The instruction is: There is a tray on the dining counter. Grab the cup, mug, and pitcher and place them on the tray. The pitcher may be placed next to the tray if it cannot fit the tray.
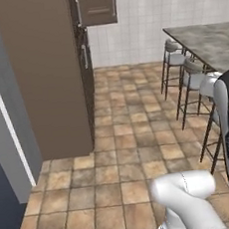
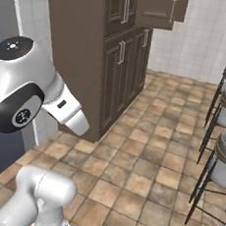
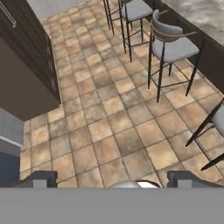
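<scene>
the dining bench (image 1: pixel 206 41) shows as a grey marbled stone top at the upper right of the left base view, reaching back toward the white tiled wall (image 1: pixel 141 18); what lies on its visible part cannot be made out. in the hand view a corner of the same bench (image 3: pixel 199 17) sits at the top right, with its dark cabinet side below the stone edge.

a row of stools (image 1: pixel 185 74) with grey padded seats and thin dark metal legs stands along the near side of the bench. in the hand view the closest stool (image 3: pixel 173 46) has a curved grey backrest and stands just beside the bench. in the right base view the stools (image 2: pixel 225 117) line the right edge.

the floor (image 1: pixel 125 150) is brown and tan square tile. across it, well apart from the bench, stands a tall dark brown cabinet (image 1: pixel 47 73) with slim metal handles, and an upper wall cabinet (image 1: pixel 97 5) hangs beside it.

the end effector (image 3: pixel 113 179) hangs above the tiled floor, its two dark fingertips (image 3: pixel 39 179) spread wide apart at the bottom of the hand view, with nothing between them. the white arm (image 2: pixel 23 91) rises in the left of the right base view.
</scene>
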